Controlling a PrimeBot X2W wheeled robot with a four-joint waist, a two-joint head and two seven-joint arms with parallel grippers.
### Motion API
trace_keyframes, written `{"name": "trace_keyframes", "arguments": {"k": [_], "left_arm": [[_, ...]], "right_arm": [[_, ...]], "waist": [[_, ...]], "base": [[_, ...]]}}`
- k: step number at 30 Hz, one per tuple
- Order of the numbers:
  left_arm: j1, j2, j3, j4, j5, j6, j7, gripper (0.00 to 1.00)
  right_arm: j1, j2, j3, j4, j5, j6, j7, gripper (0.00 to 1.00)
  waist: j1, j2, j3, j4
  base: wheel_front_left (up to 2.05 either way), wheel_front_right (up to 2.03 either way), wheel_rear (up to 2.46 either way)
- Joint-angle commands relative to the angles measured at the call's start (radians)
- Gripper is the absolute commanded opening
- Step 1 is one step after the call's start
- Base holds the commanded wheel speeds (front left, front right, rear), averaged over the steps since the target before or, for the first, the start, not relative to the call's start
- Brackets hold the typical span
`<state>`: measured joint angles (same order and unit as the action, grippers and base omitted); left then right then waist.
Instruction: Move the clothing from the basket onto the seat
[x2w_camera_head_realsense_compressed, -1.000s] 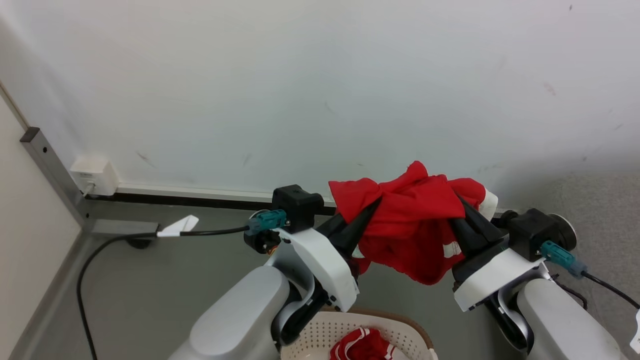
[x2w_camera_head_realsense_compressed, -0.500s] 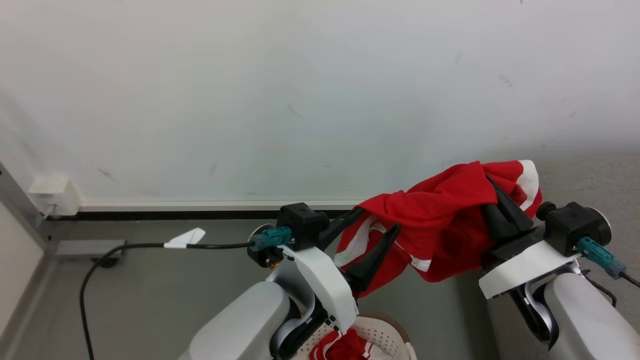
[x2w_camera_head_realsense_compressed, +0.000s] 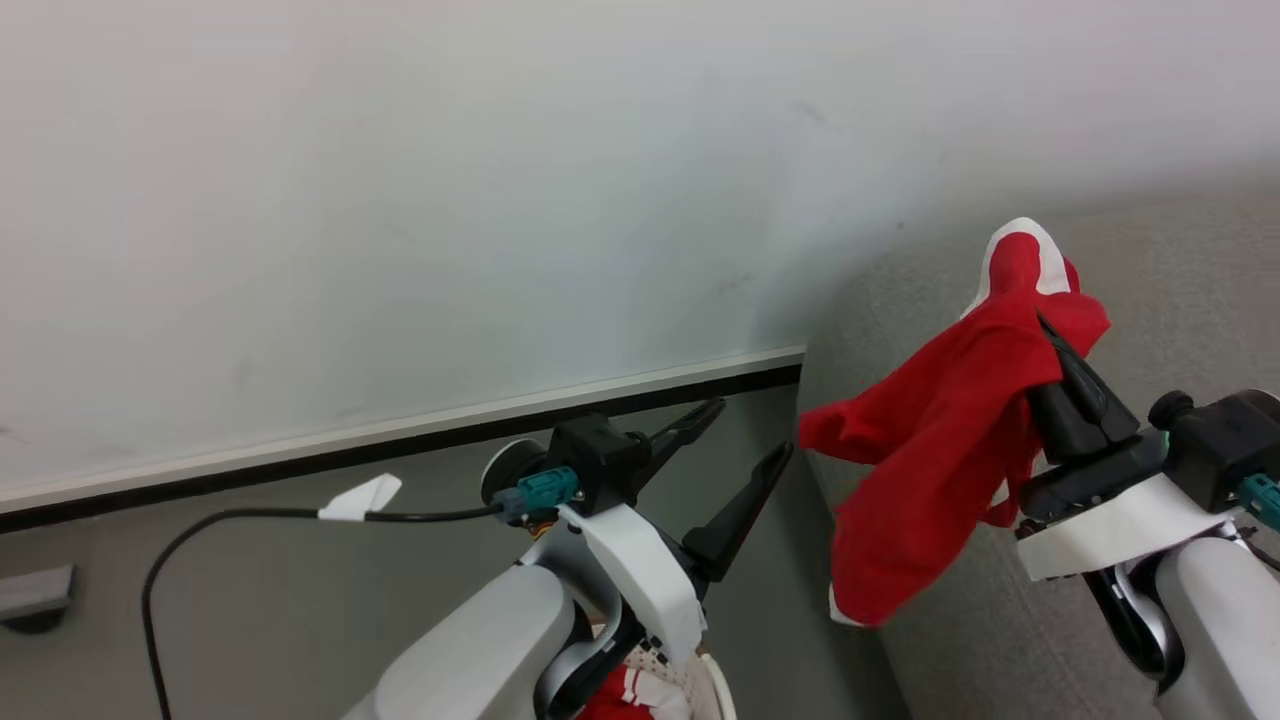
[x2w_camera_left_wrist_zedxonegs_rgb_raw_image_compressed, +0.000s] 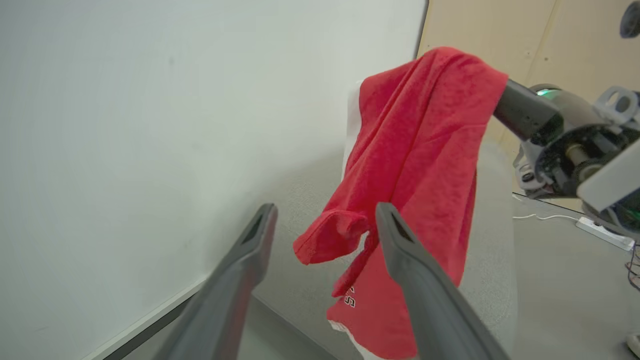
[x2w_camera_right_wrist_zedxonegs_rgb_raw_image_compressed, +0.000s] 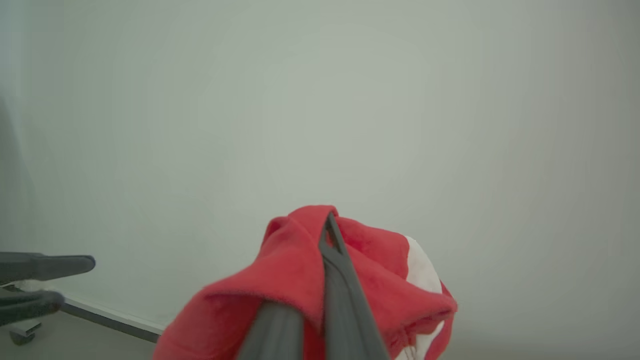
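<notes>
Over the near end of the seat, my right gripper was clamped shut on a red garment, with my two dark fingers pressed together and the cloth bunched over their tips. The garment hung in the air against the seat's grey side, a white panel at its top and a white hem at its lowest corner. I could not tell whether that corner touched the upholstery. Just off that same side of the seat, over the grey floor, my left gripper had its fingers spread wide and held nothing. Its tips pointed toward the hanging cloth but stayed apart from it. Farther from the seat, under my left forearm, a bit of the basket showed, with more red-and-white clothing inside.
</notes>
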<state>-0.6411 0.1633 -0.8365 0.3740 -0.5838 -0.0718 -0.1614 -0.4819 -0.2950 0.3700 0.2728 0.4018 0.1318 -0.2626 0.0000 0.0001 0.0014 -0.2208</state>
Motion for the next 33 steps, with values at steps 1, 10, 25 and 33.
{"name": "trace_keyframes", "arguments": {"k": [1, 10, 25, 33], "left_arm": [[-0.008, 0.004, -0.004, 0.006, 0.008, -0.005, -0.014, 1.00], [-0.020, 0.007, -0.016, 0.029, 0.024, -0.007, -0.033, 1.00], [-0.037, 0.024, -0.039, 0.073, 0.061, 0.013, -0.064, 1.00], [-0.051, 0.017, -0.053, 0.076, 0.075, 0.019, -0.064, 1.00]], "right_arm": [[0.024, -0.015, -0.017, -0.023, -0.012, -0.002, -0.003, 0.00], [0.094, -0.039, -0.083, -0.133, -0.031, -0.002, -0.003, 0.00], [0.151, -0.029, -0.136, -0.215, 0.012, -0.002, -0.003, 0.00], [0.102, -0.041, -0.167, -0.225, 0.082, -0.002, -0.003, 0.00]], "waist": [[0.0000, -0.0001, 0.014, -0.057], [0.0000, -0.0001, 0.032, -0.172], [0.0000, -0.0001, 0.063, -0.288], [0.0000, -0.0001, 0.100, -0.260]], "base": [[0.00, 0.00, 0.00], [0.00, 0.00, 0.00], [0.00, 0.00, 0.00], [0.00, 0.00, 0.00]]}}
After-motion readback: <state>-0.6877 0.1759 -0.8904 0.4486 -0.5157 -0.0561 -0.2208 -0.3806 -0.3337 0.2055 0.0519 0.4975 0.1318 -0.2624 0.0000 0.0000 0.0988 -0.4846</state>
